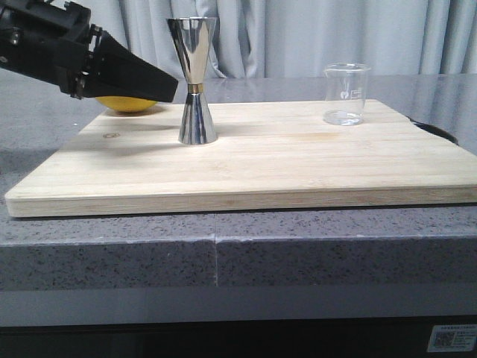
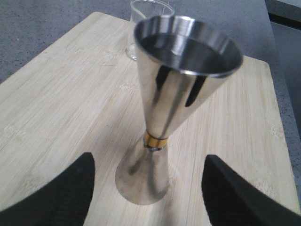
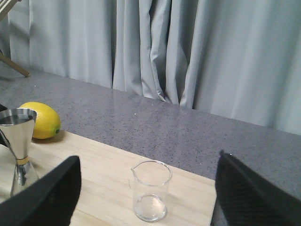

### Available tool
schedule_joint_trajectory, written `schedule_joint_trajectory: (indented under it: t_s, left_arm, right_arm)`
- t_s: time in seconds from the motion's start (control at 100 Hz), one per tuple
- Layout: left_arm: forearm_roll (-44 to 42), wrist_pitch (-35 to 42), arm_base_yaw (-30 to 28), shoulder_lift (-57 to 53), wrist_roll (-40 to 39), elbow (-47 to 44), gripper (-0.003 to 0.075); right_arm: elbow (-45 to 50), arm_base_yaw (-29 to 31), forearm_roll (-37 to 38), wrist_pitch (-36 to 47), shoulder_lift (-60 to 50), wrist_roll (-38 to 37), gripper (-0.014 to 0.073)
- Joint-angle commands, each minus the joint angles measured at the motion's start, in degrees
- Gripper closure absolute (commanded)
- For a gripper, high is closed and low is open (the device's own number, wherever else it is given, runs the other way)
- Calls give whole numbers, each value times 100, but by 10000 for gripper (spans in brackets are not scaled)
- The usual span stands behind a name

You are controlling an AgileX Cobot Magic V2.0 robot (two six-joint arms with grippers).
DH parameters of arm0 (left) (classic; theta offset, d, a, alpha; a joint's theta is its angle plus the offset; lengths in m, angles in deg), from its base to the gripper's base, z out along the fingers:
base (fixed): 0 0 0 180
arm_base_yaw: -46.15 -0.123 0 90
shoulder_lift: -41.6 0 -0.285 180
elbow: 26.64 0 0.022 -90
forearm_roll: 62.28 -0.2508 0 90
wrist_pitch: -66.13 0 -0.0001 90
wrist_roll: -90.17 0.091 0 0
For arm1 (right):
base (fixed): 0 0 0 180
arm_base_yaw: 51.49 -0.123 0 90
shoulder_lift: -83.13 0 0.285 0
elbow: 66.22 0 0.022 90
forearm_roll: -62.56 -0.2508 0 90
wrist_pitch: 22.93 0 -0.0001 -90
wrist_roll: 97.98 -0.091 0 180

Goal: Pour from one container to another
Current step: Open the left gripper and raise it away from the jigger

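Observation:
The clear glass beaker [image 1: 346, 93] stands upright at the back right of the wooden board [image 1: 298, 168]. The steel hourglass jigger [image 1: 197, 82] with a gold waist band stands upright left of the board's middle. My left gripper [image 1: 160, 83] hangs just left of the jigger, above the board. In the left wrist view, that gripper [image 2: 149, 160] is open with the jigger [image 2: 164, 117] just ahead of its gap, untouched, and the beaker [image 2: 150, 14] behind it. My right gripper [image 3: 148, 157] is open and faces the beaker [image 3: 150, 190], apart from it. The beaker looks empty.
A yellow lemon [image 1: 130, 103] lies on the board's back left corner, partly behind my left arm. A dark curved shape [image 1: 436, 132] shows past the board's right edge. Grey curtains [image 3: 188, 56] hang behind the counter.

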Motion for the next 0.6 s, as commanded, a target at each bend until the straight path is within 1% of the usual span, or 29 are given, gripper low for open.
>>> schedule_joint_trajectory:
  t_s: [0.0, 0.43, 0.59]
  left_arm:
    - [251, -321, -26, -400, -69, 160, 265]
    - [45, -348, -351, -809, -350, 160, 266]
    - [24, -370, -363, -888, -375, 160, 266]
  right_arm:
    - [-131, 23, -100, 247, -72, 17, 62]
    - [-131, 23, -100, 247, -72, 17, 62]
    - [-131, 23, -100, 247, -72, 17, 62]
